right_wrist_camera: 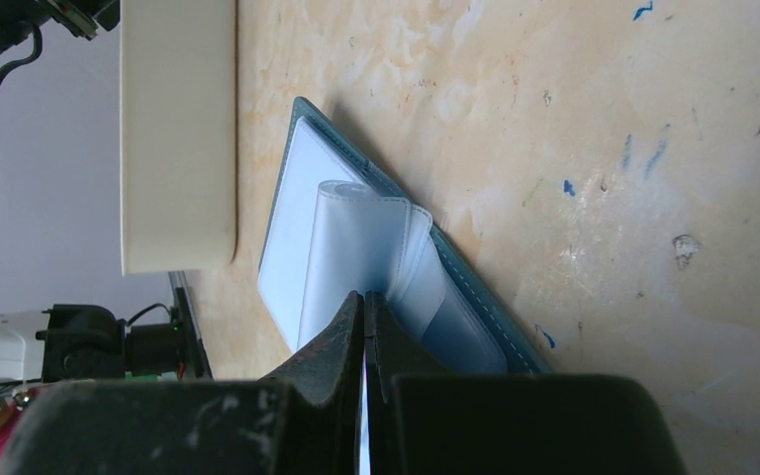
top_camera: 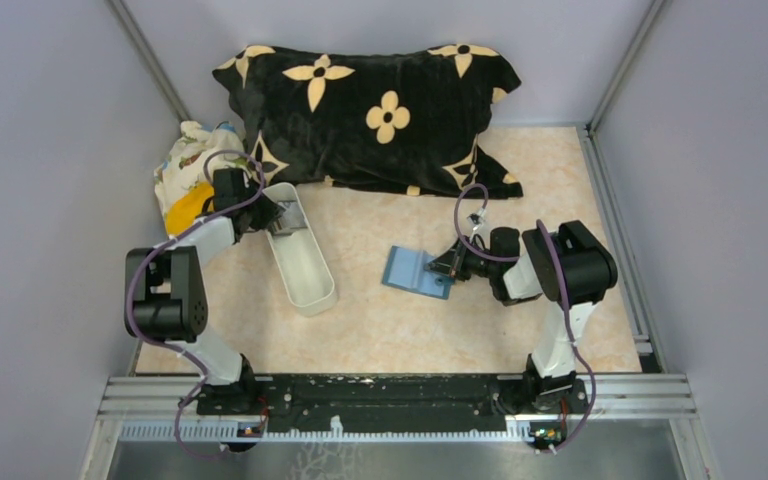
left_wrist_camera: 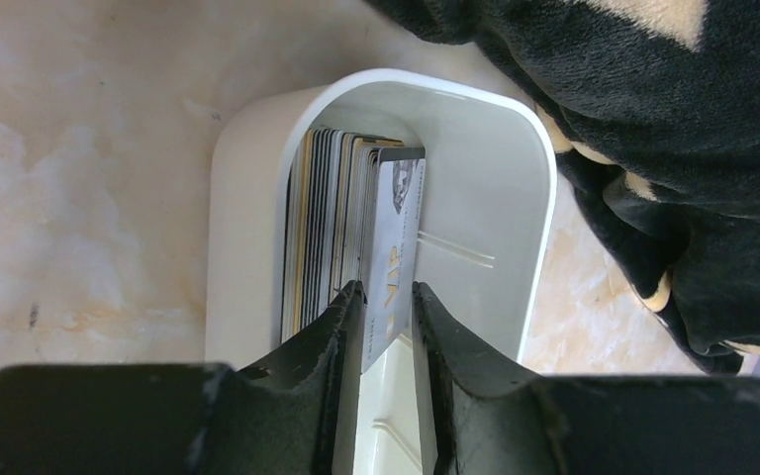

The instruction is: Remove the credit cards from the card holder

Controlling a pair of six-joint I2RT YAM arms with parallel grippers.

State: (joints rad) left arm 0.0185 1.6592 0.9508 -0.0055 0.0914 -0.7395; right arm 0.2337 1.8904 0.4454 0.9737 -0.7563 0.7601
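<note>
Overhead downward, wrists close, tray shared

A robotics lab test cell is shown: a marbled table is enclosed by plain lilac panels framed in aluminium profiles, and a cabled left arm and right arm are bolted to a slotted metal rail.

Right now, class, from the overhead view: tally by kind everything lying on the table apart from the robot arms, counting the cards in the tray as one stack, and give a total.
black flowered pillow: 1
white tray: 1
stack of cards: 1
blue card holder: 1
patterned cloth bundle: 1
Total: 5
</note>
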